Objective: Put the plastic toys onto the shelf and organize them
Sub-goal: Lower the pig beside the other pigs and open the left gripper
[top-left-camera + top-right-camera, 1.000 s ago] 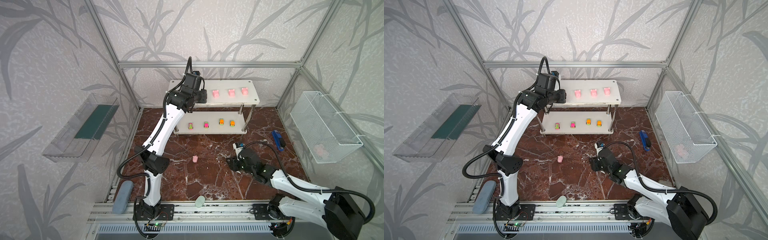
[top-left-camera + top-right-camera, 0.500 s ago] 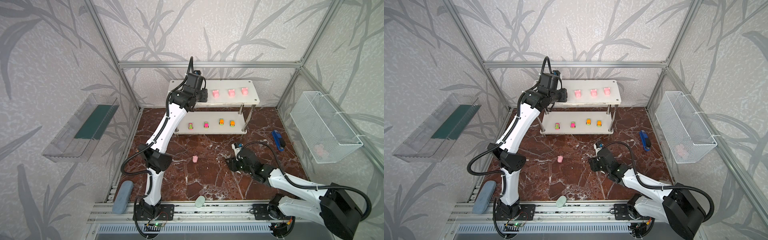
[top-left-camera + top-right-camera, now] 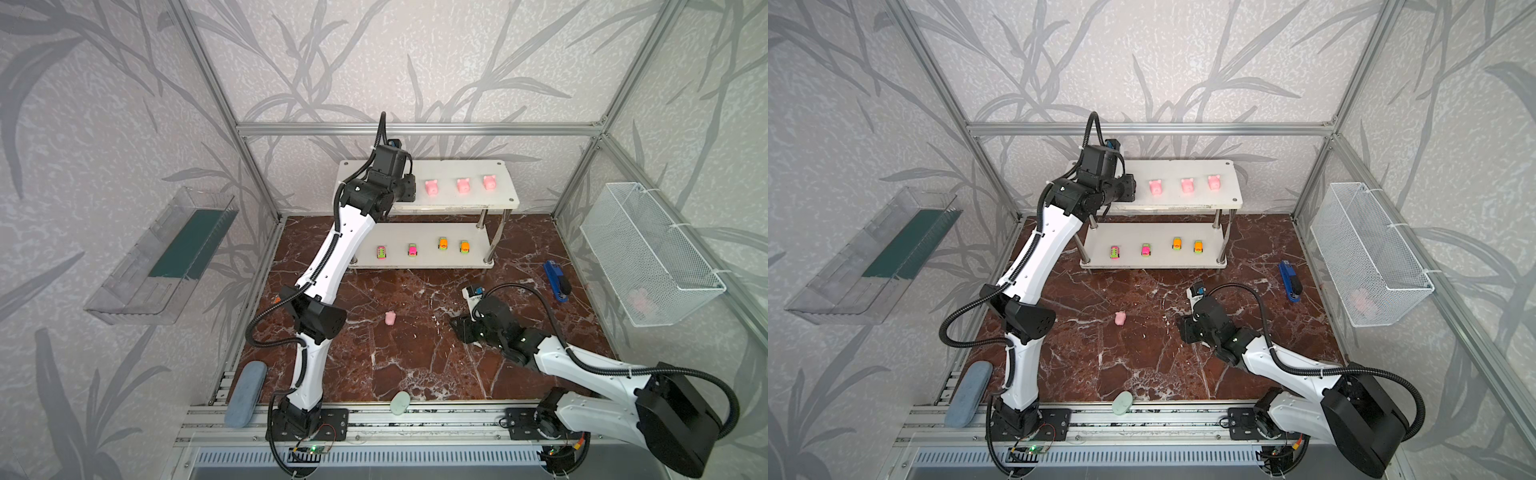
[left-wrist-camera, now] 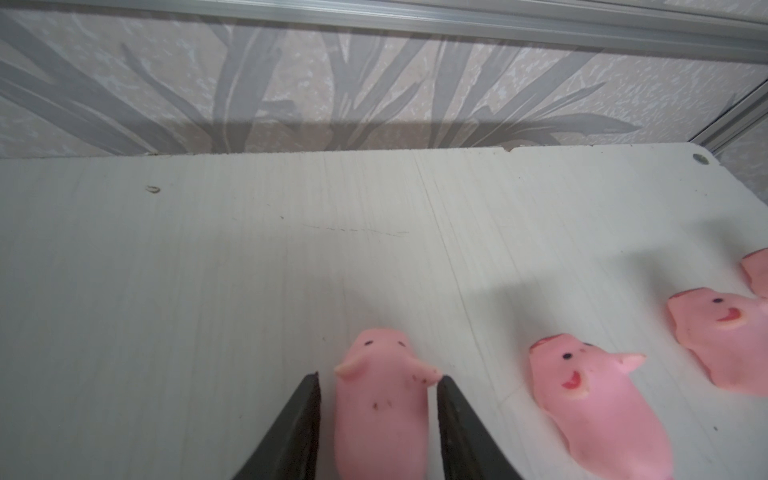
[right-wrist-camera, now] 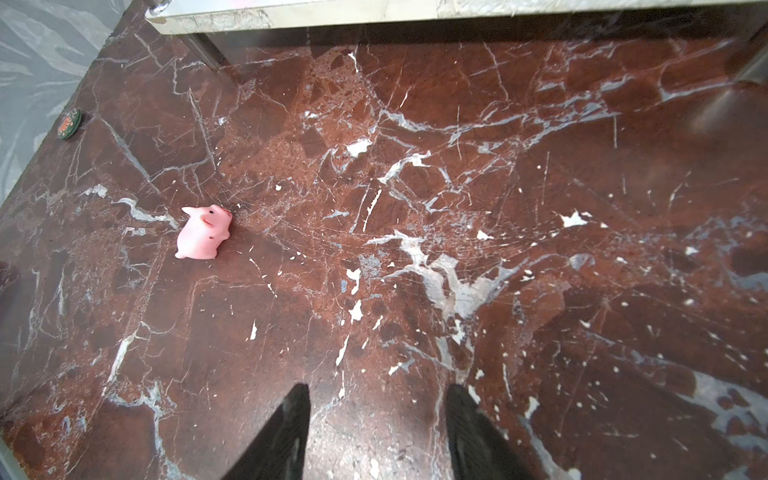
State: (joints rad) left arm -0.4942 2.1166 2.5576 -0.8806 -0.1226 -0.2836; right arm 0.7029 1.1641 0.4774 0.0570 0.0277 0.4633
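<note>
This is a robotics lab test cell: an aluminium frame [image 3: 415, 129] boxes in leaf-print wall panels [image 3: 415, 62] around a marble-patterned surface [image 3: 415, 353], with the left arm [image 3: 332, 257] and the right arm [image 3: 582, 365] bolted to a slotted rail [image 3: 436, 424] along its front edge.

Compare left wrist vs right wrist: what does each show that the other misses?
Only left wrist: the shelf top board, a pig resting on it between the open left gripper fingers, three more pigs beside it, the farthest mostly cut off.
Only right wrist: the marble table, one loose pig on it, a small round token at its edge, the right gripper open over bare marble, holding nothing.
Both: part of the shelf (right wrist catches just a board edge) and the leaf-pattern wall.
</note>
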